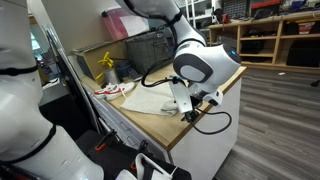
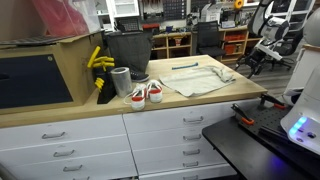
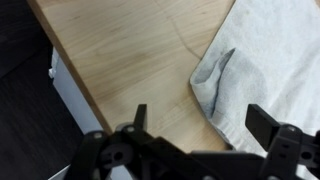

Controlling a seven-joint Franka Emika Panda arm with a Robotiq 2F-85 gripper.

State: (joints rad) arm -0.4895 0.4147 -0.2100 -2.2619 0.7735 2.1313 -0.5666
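Observation:
My gripper (image 3: 203,115) is open and hangs over the corner of a pale grey towel (image 3: 265,60) lying mostly flat on a wooden counter (image 3: 120,50). Nothing is between its fingers; the towel's folded edge lies below the gap, nearer the right finger (image 3: 266,122). In an exterior view the gripper (image 1: 190,100) hovers at the towel (image 1: 150,100) near the counter's end. The towel (image 2: 200,78) is spread flat near the end of the counter.
A pair of red-and-white sneakers (image 2: 146,94) sits beside a grey cup (image 2: 121,82). Behind them are a yellow object (image 2: 98,62) and a black bin (image 2: 128,50). The counter's edge (image 3: 70,85) drops off to dark floor at the left of the wrist view.

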